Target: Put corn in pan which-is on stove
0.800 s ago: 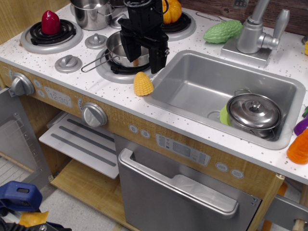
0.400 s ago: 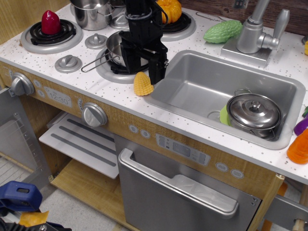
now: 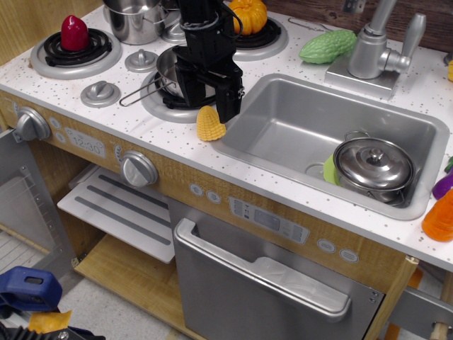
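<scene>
The yellow corn [image 3: 210,125] stands on the white stove top [image 3: 106,113], between the front right burner and the sink. My black gripper [image 3: 206,108] hangs just above and behind it with its two fingers spread apart; the tips reach down to the corn's top and straddle it. It holds nothing. The small steel pan [image 3: 170,69] with the thin wire handle [image 3: 139,95] sits on the front right burner, right behind the gripper, which hides part of it.
A steel sink [image 3: 325,134] to the right holds a lidded steel pot [image 3: 374,166]. A tall steel pot [image 3: 134,20], a red toy [image 3: 73,32] on the left burner, an orange pumpkin [image 3: 248,14] and a green vegetable [image 3: 327,46] stand at the back. The faucet [image 3: 375,49] is behind the sink.
My gripper has come down, from above the pan's edge to just over the corn. The corn and pan have not moved.
</scene>
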Tool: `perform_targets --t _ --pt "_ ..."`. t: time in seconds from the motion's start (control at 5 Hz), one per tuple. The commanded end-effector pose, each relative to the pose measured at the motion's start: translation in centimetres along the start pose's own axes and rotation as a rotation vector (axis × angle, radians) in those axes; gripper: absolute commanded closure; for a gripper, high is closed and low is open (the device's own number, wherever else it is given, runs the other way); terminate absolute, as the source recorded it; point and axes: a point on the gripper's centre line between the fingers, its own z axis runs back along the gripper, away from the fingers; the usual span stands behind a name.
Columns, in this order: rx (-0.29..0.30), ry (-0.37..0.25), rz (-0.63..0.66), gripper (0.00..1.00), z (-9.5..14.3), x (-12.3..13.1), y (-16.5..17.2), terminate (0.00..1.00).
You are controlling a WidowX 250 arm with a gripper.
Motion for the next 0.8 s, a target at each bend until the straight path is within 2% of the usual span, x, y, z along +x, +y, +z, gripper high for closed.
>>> perform_targets --t 0.0,0.6 --pt "0.018 -0.075 -0.016 0.0 0.4 0.5 0.5 0.0" --pt "-0.039 -0.133 -0.006 0.0 -1.1 1.0 1.4 0.0"
